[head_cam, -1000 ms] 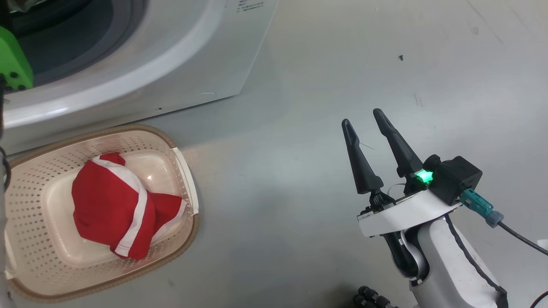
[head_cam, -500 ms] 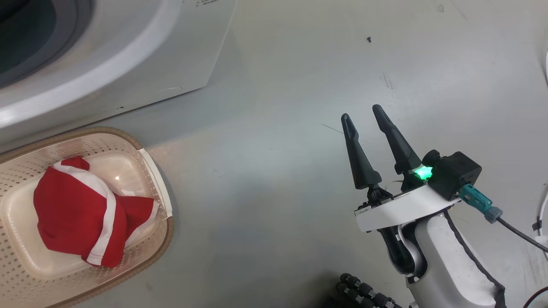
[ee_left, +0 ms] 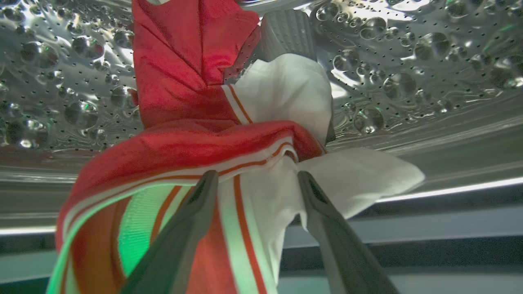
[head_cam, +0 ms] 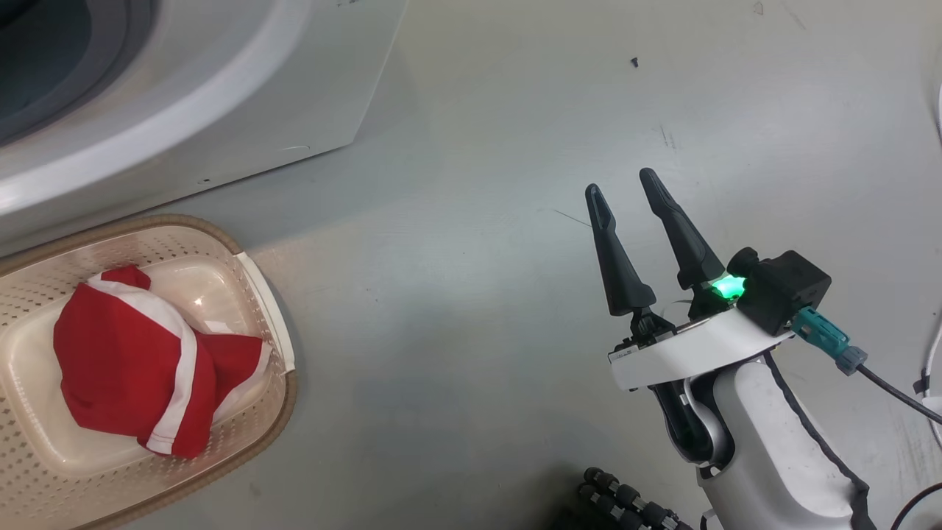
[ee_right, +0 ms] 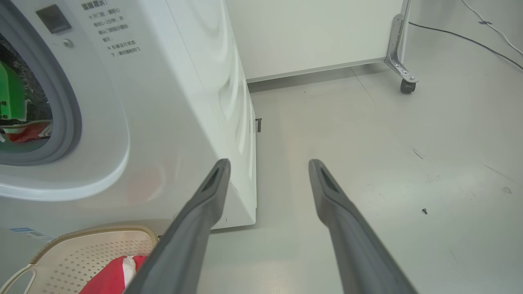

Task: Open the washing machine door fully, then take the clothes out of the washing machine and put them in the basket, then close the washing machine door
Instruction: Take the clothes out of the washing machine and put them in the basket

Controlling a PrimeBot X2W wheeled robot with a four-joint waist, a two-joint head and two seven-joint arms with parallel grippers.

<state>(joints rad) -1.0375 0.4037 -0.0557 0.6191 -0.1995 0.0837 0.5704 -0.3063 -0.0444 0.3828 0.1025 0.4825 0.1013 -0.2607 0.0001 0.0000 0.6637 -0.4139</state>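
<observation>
Inside the perforated steel drum [ee_left: 408,49], a red garment with white panels and stripes [ee_left: 184,102] lies bunched up. My left gripper [ee_left: 256,175] is open, and the fabric's striped edge sits between its fingers. The white washing machine [head_cam: 243,96] fills the upper left of the head view, with its grey gasket [ee_right: 67,118] visible. The washing machine door is out of view. The cream basket [head_cam: 288,401] stands on the floor before the machine and holds another red and white garment [head_cam: 118,361]. My right gripper [head_cam: 620,182] hovers open and empty over bare floor, well right of the basket.
A white panel on a caster [ee_right: 406,85] stands behind the machine, to its right, and a thin cable [ee_right: 470,38] runs across the floor there. A small screw [head_cam: 634,62] lies on the grey floor. A black cable [head_cam: 890,394] trails from my right wrist.
The head camera has swung right, so the washer and basket sit further left in the picture. My right gripper has stayed open, in almost the same pose.
</observation>
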